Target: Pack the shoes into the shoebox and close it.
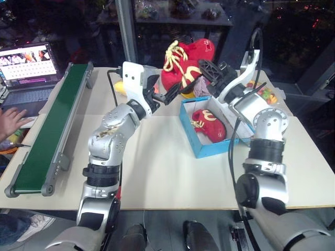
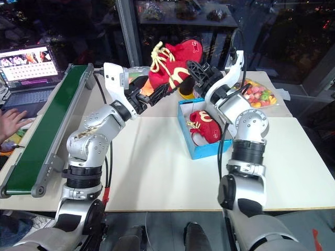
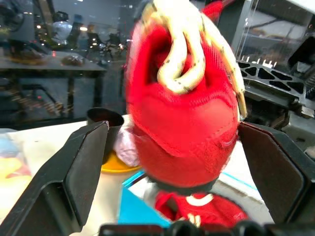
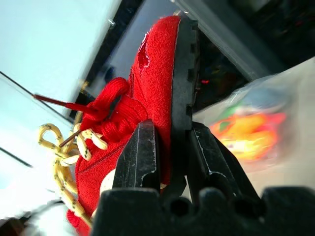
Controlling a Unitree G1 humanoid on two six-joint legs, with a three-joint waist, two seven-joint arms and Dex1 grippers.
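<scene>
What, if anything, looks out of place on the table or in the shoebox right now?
One red shoe lies in the open blue shoebox, but the other shoe hangs in mid-air, pinched by the right gripper.

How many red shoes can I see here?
2. One shoe lies in the blue box; the other shoe is held up above the table, pinched by the right gripper.

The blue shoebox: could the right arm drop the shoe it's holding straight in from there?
Probably yes. The right gripper pinches the raised shoe by its sole above the far end of the shoebox, whose lid is open. One shoe already lies inside, with white floor bare beside it.
</scene>
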